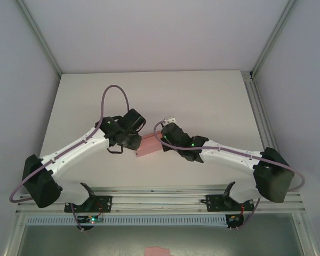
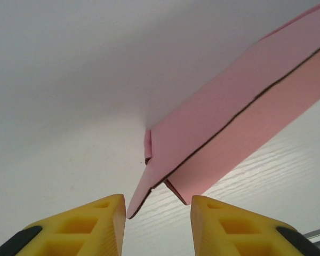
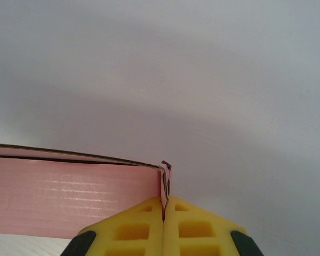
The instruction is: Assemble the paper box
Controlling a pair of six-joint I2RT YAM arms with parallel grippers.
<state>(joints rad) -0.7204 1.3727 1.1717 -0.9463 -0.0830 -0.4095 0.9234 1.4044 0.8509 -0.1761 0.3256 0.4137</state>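
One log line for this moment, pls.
left claw: open, straddling box corner | right claw: shut on box edge

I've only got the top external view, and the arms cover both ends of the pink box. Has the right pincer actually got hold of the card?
Observer: Yes. In the right wrist view the right pincer is shut on a thin edge of the paper box at its corner.
Operator: And the left side?
Observer: The left pincer is open. A corner of the box hangs between its yellow fingers, with a gap showing beside the card.
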